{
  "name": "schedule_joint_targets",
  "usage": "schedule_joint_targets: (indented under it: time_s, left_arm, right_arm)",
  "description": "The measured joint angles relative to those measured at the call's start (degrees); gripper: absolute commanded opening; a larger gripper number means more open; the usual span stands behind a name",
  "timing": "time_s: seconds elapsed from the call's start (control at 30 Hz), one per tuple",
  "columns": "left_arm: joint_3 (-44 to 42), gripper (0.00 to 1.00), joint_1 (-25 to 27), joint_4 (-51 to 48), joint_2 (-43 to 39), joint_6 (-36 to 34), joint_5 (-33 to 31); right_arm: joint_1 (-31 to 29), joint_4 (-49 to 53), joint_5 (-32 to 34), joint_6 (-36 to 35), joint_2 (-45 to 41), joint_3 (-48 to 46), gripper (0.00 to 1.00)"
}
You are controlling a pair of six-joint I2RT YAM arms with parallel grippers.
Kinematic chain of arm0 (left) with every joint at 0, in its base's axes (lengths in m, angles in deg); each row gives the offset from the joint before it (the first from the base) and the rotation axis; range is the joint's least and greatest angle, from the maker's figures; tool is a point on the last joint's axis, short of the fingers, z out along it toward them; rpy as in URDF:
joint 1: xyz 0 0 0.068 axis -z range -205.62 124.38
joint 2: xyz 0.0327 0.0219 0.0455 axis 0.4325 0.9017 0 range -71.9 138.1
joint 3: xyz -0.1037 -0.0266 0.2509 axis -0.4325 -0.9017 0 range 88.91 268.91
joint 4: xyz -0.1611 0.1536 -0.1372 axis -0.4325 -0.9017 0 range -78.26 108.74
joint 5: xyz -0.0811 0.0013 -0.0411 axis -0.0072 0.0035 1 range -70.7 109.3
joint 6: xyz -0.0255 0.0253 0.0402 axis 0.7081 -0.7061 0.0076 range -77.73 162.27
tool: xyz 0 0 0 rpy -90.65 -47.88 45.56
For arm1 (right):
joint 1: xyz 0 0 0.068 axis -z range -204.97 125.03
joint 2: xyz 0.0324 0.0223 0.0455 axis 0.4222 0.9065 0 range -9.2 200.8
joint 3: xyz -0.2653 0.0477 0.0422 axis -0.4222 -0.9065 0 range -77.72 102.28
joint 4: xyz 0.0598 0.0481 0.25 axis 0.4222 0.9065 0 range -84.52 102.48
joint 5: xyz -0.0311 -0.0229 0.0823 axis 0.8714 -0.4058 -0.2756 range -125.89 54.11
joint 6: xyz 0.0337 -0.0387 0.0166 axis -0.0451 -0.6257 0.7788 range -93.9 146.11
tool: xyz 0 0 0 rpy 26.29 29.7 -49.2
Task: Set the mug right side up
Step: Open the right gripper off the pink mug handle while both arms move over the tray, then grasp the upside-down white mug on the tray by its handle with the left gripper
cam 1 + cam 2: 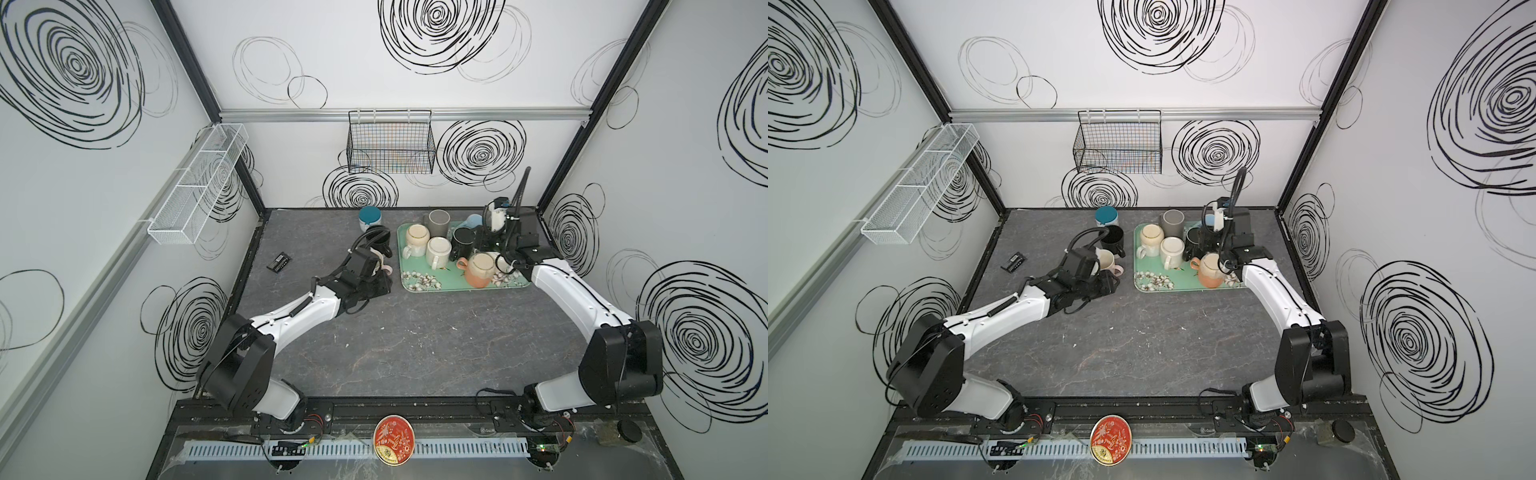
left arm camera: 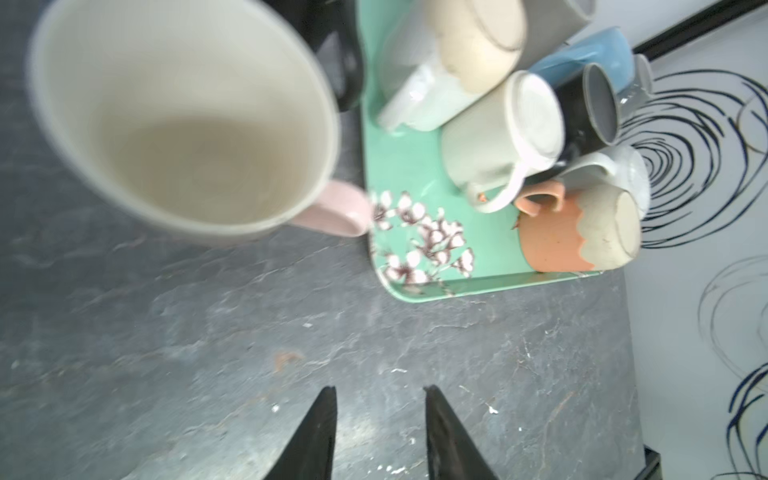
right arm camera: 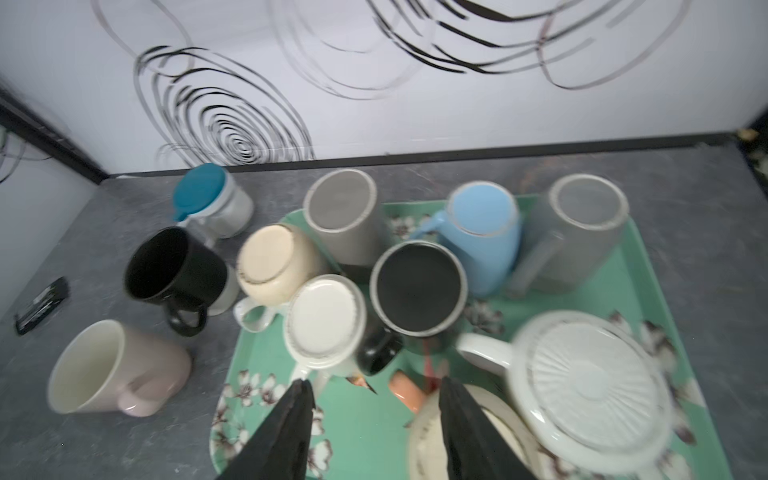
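Beyond your left gripper (image 2: 379, 390), pink mug (image 2: 183, 120) stands mouth-up on surface (image 2: 208, 332), off tray (image 2: 399, 166); jaws apart, empty. Your right gripper (image 3: 374, 380), jaws spread, hangs over inverted orange mug (image 3: 403, 390): likely next.

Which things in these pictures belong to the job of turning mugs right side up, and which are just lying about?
Job: pink mug, upright beside the green tray; orange mug, upside down on it; open left gripper; open right gripper.
Lying about: small black device; black wire basket; white mesh basket; red round tin.
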Motion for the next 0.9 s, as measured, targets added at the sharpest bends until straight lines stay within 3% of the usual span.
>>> schedule_joint_targets:
  time_s: [0.13,0.27,0.57,0.73,0.9]
  left_arm:
    - [14.6,0.55,6.1,-4.0,9.8,-4.7,-4.9]
    - [28.7,0.63,9.5,-8.3,21.6,-7.2,-7.9]
    - [47.5,0.7,9.9,-16.5,39.0,-8.9,-11.2]
    - [51.6,0.67,8.5,-18.7,43.2,-9.2,-11.7]
    - [55.6,0.53,6.9,-19.4,46.6,-9.7,-11.1]
  right_arm:
    - [6.1,3.7,-4.2,2.1,0.0,-0.6,0.53]
    - [7.3,4.7,-8.3,4.6,-0.8,-2.7,0.53]
    - [7.1,4.8,-13.2,10.3,-3.5,-9.1,0.53]
    - [7.0,4.7,-14.8,11.8,-3.5,-9.9,0.53]
    - [6.4,4.1,-15.5,12.4,-2.6,-9.7,0.52]
